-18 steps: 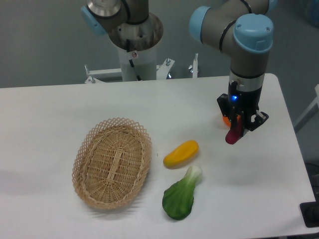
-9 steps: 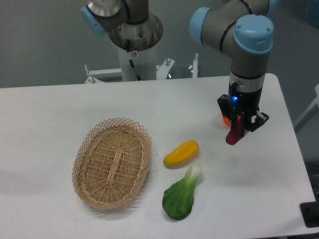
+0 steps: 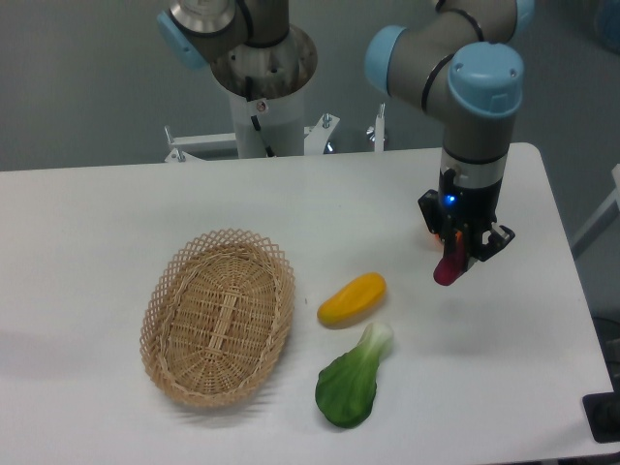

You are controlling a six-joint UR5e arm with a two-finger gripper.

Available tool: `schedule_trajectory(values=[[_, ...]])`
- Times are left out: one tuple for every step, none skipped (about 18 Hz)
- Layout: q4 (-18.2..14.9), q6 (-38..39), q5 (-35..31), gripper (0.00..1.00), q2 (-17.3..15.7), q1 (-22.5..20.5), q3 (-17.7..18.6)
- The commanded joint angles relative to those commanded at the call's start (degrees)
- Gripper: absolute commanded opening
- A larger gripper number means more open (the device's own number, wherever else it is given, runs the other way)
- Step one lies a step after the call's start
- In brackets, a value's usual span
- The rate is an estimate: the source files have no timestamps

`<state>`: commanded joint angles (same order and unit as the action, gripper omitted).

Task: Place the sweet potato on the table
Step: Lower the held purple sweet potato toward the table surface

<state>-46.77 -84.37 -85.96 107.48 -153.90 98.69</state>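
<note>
The sweet potato (image 3: 447, 270) is a small reddish-purple tuber. It hangs nearly upright between my fingers, its lower end above the white table (image 3: 97, 223). My gripper (image 3: 457, 254) points down over the right part of the table and is shut on the sweet potato. A sliver of the round orange fruit (image 3: 432, 235) shows behind the gripper, mostly hidden by it.
An oval wicker basket (image 3: 219, 315) stands at the left centre. A yellow-orange oblong vegetable (image 3: 352, 298) lies left of the gripper. A green leafy bok choy (image 3: 353, 379) lies below it. The table's right edge runs close to the gripper's right.
The gripper with the sweet potato has shifted slightly left and a little down. Nothing else has moved.
</note>
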Motion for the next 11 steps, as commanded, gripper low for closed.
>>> schedule_trajectory(values=[[0.88,0.00,-0.52,0.14,0.62,0.00,0.35],[1.59,0.09,-1.23,0.14,1.49,0.00,0.18],[2.29,0.09,-1.67,0.14,2.46,0.00,0.10],[3.25,0.35,-2.02,0.14,3.25,0.09,0.01],[4.13,0.61,-2.11,0.14,4.13,0.17,0.01],[5.45,0.88,-2.11,0.14,5.09,0.18,0.09],[6.85,1.14,-2.11,0.14,6.15,0.18,0.09],[8.17,2.10,-2.11,0.14,7.29,0.18,0.01],[9.32,3.59,-2.11,0.14,8.35,0.18,0.01],[10.11,5.17,-2.11,0.14,9.31,0.18,-0.25],[10.47,6.14,-2.11,0.14,10.19,0.18,-0.61]])
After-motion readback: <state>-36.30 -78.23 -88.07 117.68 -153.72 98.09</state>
